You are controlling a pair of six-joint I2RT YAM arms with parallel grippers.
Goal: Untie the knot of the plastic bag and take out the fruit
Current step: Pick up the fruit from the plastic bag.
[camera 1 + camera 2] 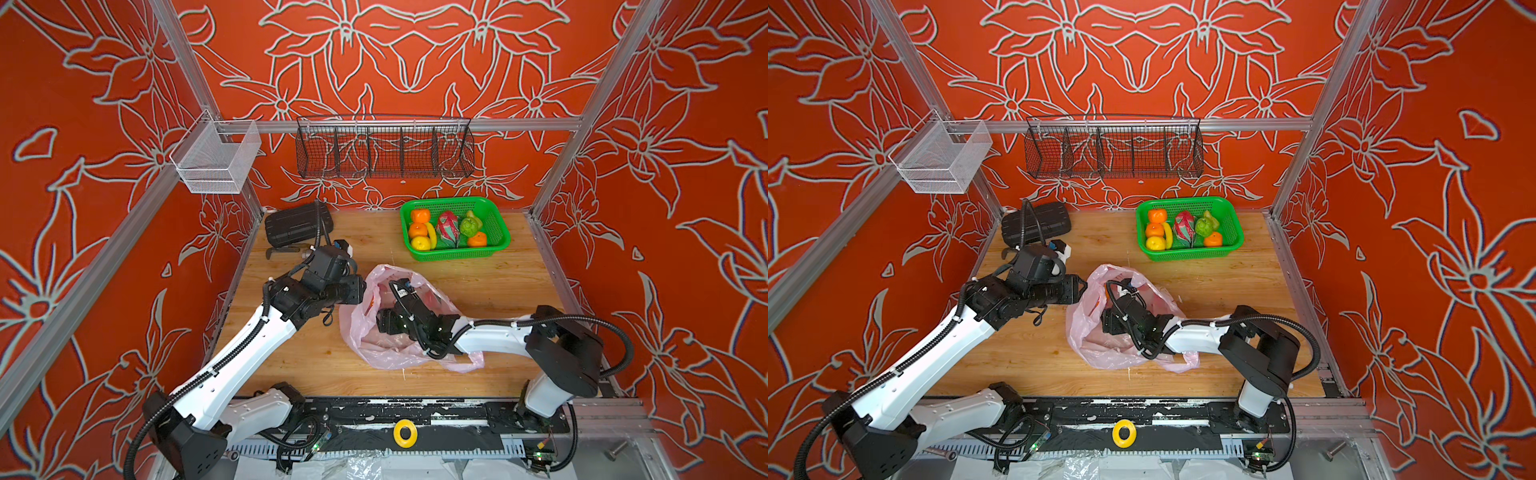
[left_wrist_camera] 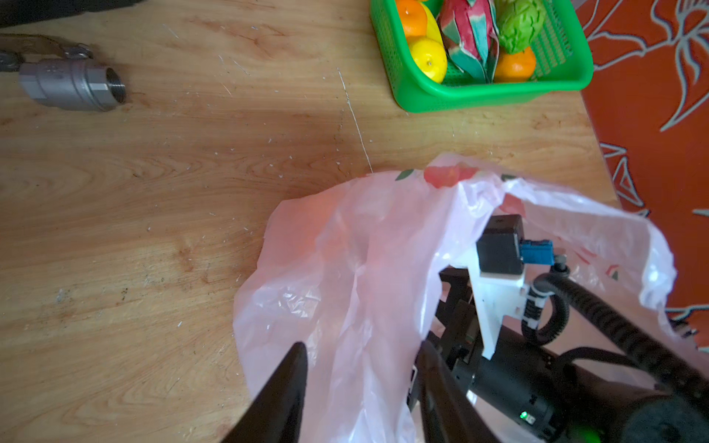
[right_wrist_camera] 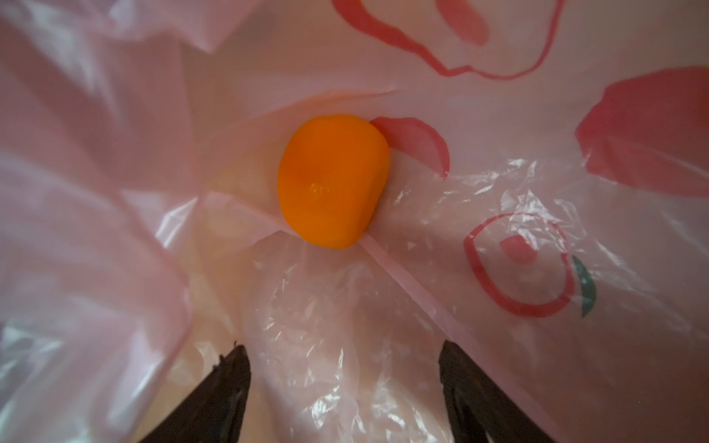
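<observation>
The pale pink plastic bag (image 1: pixel 357 332) (image 1: pixel 1084 332) lies open at the middle of the table. My right arm (image 1: pixel 419 322) reaches into its mouth. Inside, my right gripper (image 3: pixel 343 345) is open, and one orange (image 3: pixel 333 184) lies on the film (image 3: pixel 115 230) just ahead of the fingertips. My left gripper (image 2: pixel 361 345) is at the bag's left rim (image 2: pixel 345 268), jaws apart around a loose fold of film, not pinching it. The knot is out of view. The green basket (image 1: pixel 500 239) holds oranges (image 1: pixel 420 216), a dragon fruit (image 1: pixel 449 228) and a bumpy green fruit (image 1: pixel 469 226).
A yellow banana (image 1: pixel 432 235) lies in the basket. A black case (image 1: pixel 297 224) and a metal pipe fitting (image 2: pixel 73 84) sit at the table's back left. A black wire rack (image 1: pixel 384 151) and a white mesh box (image 1: pixel 216 160) hang on the frame.
</observation>
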